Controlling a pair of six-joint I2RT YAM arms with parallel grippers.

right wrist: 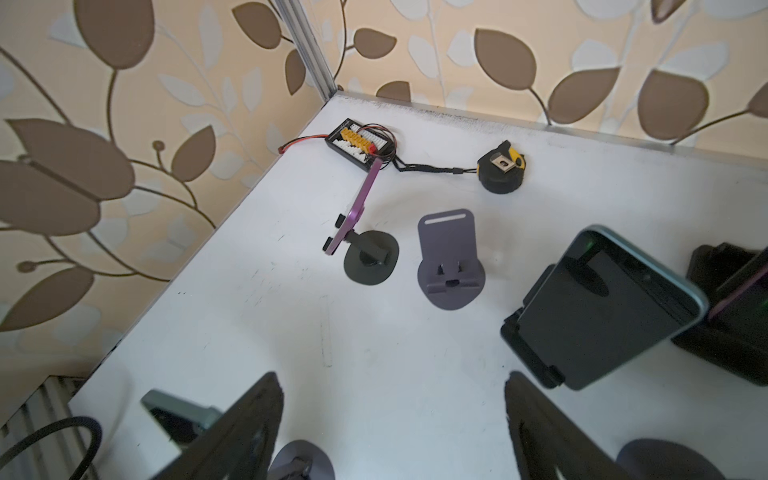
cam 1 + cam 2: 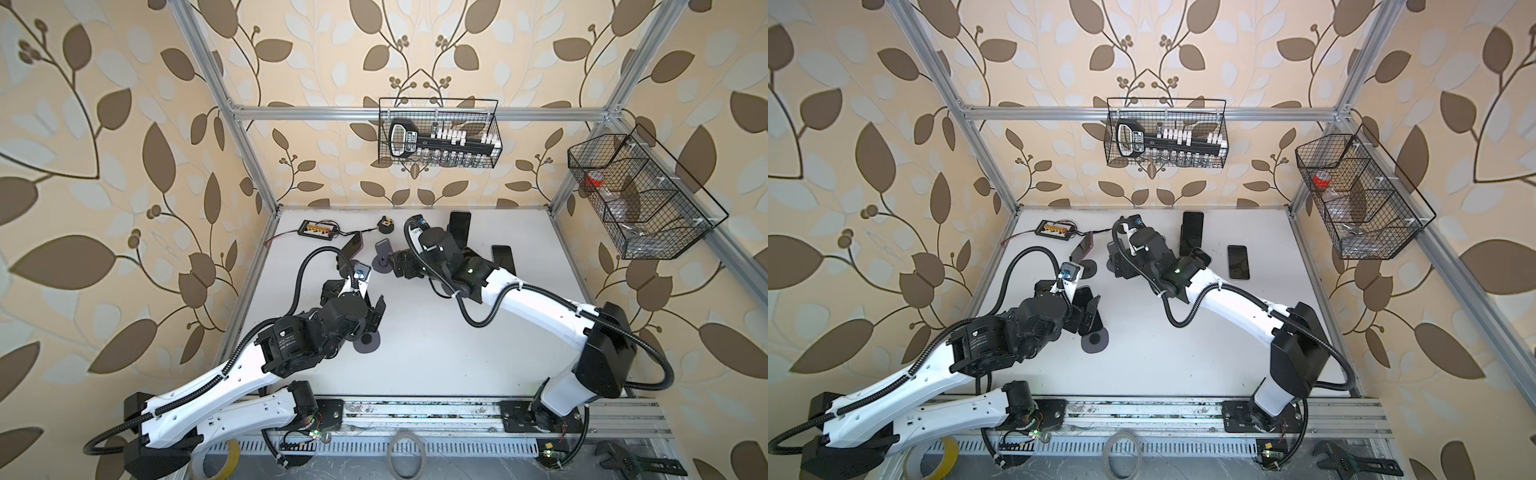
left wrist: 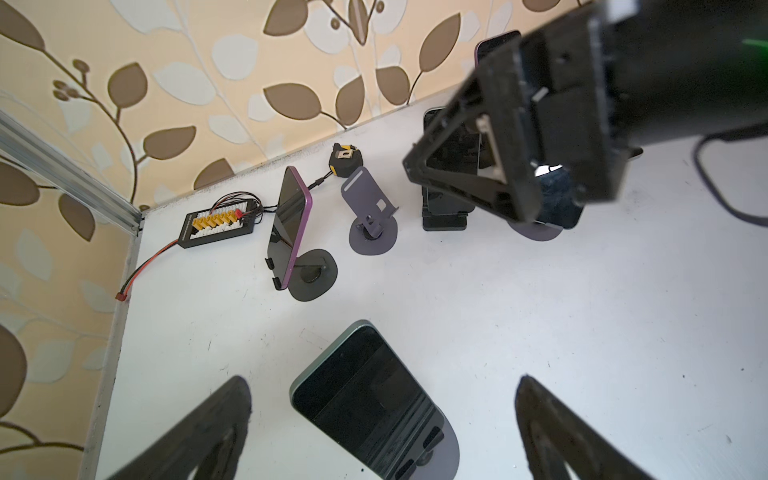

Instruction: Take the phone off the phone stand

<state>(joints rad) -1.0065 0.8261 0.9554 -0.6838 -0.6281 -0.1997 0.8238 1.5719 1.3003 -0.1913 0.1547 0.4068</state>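
Note:
A dark phone point(image 3: 357, 390) with a pale green rim leans on a grey phone stand point(image 3: 444, 453). My left gripper point(image 3: 384, 380) is open, one finger on each side of the phone and neither touching it. In a top view the same phone point(image 2: 1081, 297) shows under the left wrist. My right gripper point(image 1: 392, 376) is open over bare table, nothing between its fingers. Beside it a second green-rimmed phone point(image 1: 602, 316) leans on a black stand point(image 1: 515, 336). In a top view the right gripper point(image 2: 395, 262) hovers by an empty grey stand point(image 2: 382, 253).
A purple phone point(image 3: 289, 232) rests on a dark round-based stand point(image 3: 311, 274) near the back left. Behind it lie a charger board point(image 3: 218, 224) and a tape measure point(image 3: 345, 158). One phone point(image 2: 1238, 262) lies flat at the right, another point(image 2: 1192, 232) stands at the back.

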